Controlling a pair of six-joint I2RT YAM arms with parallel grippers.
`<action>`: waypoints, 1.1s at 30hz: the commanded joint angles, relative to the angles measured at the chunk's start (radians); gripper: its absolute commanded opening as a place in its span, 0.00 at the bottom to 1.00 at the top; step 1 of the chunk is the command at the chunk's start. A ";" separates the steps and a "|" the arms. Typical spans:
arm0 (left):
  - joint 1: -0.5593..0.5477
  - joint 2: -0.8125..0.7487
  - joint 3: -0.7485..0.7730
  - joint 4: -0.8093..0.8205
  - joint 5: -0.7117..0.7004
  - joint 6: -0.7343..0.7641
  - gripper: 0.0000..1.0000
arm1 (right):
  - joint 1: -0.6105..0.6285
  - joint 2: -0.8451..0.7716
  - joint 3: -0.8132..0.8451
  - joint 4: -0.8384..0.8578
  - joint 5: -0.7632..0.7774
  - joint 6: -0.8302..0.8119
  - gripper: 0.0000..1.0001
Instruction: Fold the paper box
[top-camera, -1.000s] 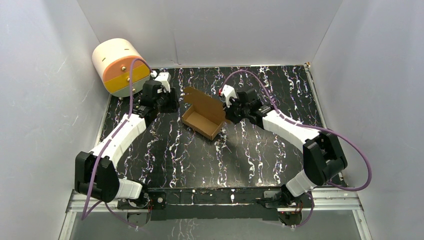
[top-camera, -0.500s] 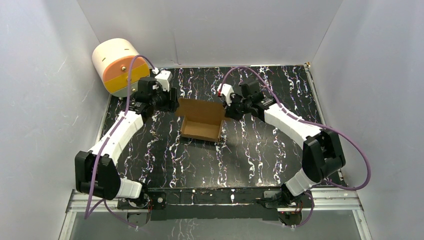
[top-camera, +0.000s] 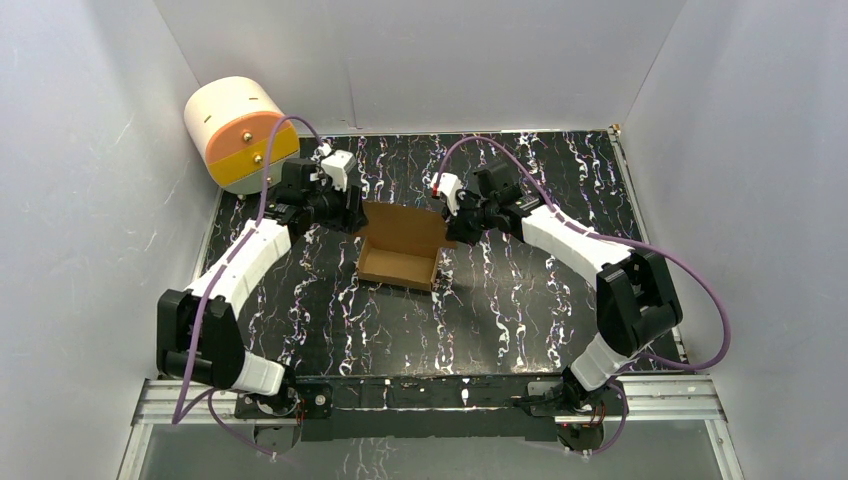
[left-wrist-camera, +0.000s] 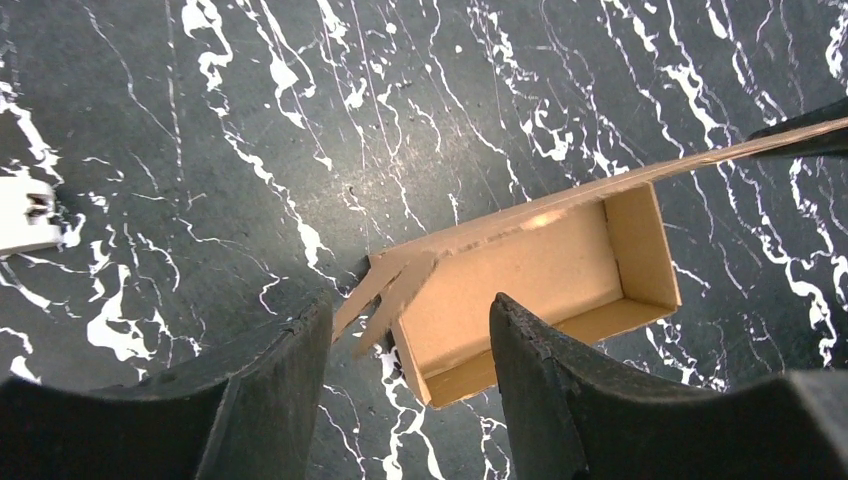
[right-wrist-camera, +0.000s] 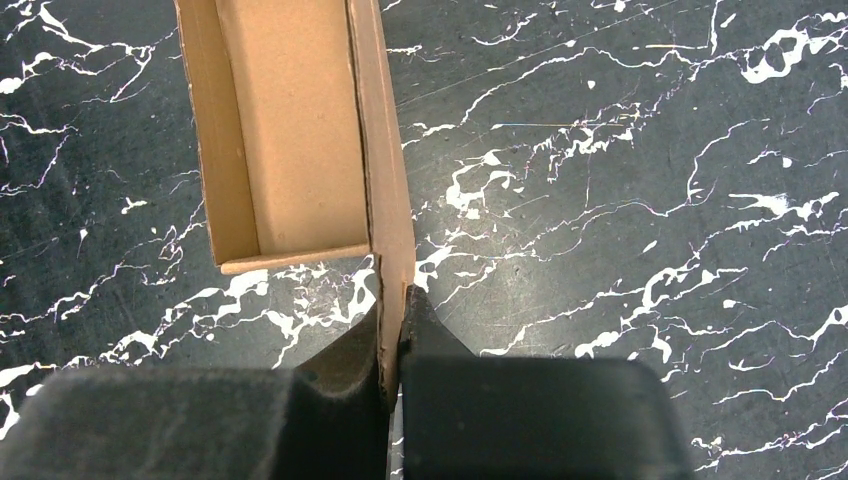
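The paper box is a brown cardboard tray with its lid flap standing up behind it, in the middle of the black marbled table. My right gripper is shut on the right end of that flap, seen edge-on in the right wrist view. My left gripper is open at the box's left end. In the left wrist view its fingers straddle the flap's left end without touching it. The tray is empty.
A cream, orange and yellow cylindrical drawer unit stands at the back left corner. White walls enclose the table on three sides. A white piece lies on the table at the left of the left wrist view.
The box has turned square to the table edge and shifted slightly forward. Both grippers turned with it: the left one stayed near its left end, the right one kept hold of the flap.
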 joint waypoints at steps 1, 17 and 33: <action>0.003 0.025 0.012 -0.027 0.035 0.048 0.56 | -0.005 -0.011 0.040 0.006 -0.023 -0.021 0.07; 0.001 0.029 0.007 -0.043 0.079 -0.008 0.25 | 0.000 -0.009 0.038 0.062 0.098 0.116 0.08; -0.093 -0.060 -0.087 0.061 -0.202 -0.392 0.16 | 0.104 -0.080 -0.017 0.193 0.516 0.563 0.09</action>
